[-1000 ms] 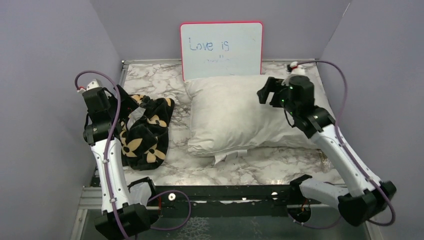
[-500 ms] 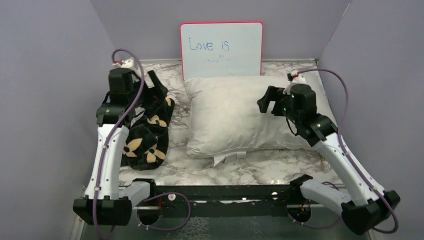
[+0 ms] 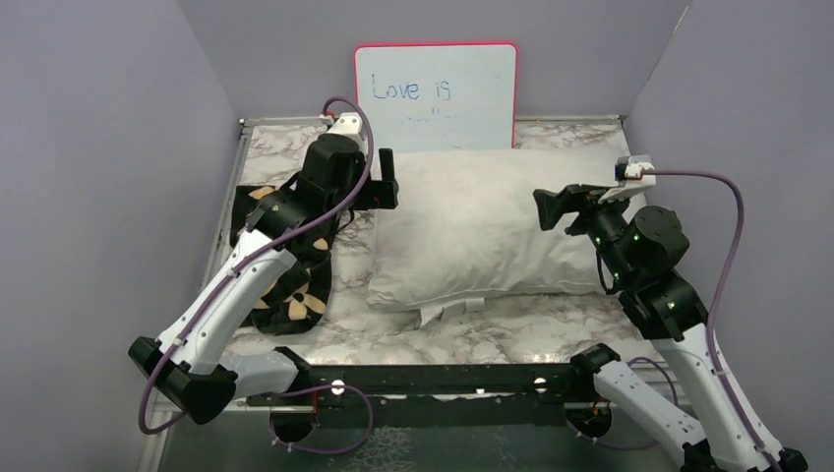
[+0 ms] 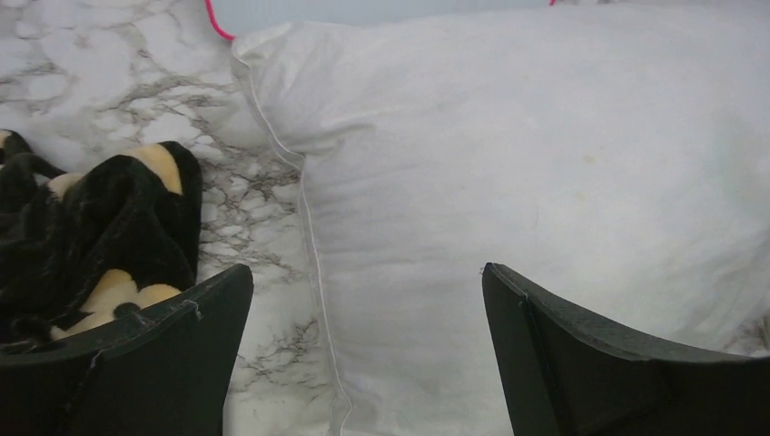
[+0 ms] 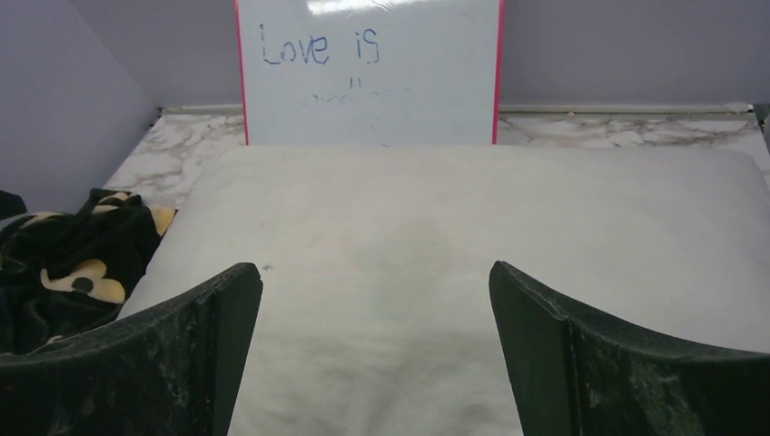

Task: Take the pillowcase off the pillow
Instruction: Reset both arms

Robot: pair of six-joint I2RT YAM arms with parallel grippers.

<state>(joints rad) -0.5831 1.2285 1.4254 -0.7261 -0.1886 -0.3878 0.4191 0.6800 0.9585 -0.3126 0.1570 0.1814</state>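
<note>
While pillowcase (image 3: 310, 290) lies crumpled, pillow (image 3: 472, 236) rests outside it.

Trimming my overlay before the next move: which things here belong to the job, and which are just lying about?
Job: pillowcase, already off and crumpled to the left; bare white pillow.
Lying about: whiteboard behind the pillow; marble table.

Narrow gap between pillowcase (image 3: 300, 292) and pillow (image 3: 472, 231)
</note>
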